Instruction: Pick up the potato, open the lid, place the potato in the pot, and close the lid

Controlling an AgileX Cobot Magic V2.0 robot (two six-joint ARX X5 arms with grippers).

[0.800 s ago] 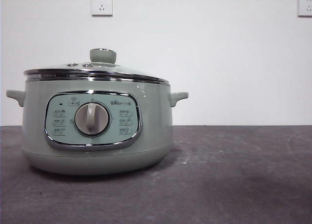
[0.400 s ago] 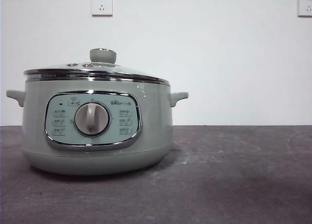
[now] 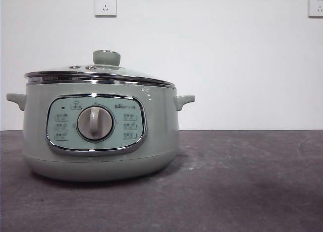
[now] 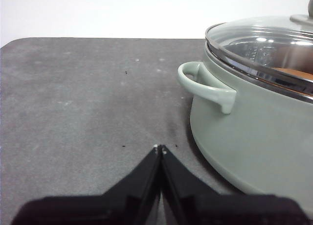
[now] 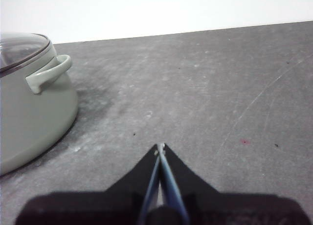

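The sage-green pot [image 3: 101, 136] stands on the table at the left of the front view, its dial facing the camera. The glass lid [image 3: 98, 73] with its green knob [image 3: 106, 57] rests shut on the pot's rim. Through the lid [image 4: 264, 46] in the left wrist view an orange-brown strip, the potato [image 4: 292, 73], shows inside the pot [image 4: 254, 132]. My left gripper [image 4: 160, 148] is shut and empty, low over the table beside one pot handle [image 4: 205, 85]. My right gripper [image 5: 160, 146] is shut and empty, off the pot's [image 5: 29, 112] other side.
The dark grey tabletop [image 3: 242, 181] stretches to the right of the pot. A white wall behind carries two sockets [image 3: 105, 4]. Neither arm appears in the front view.
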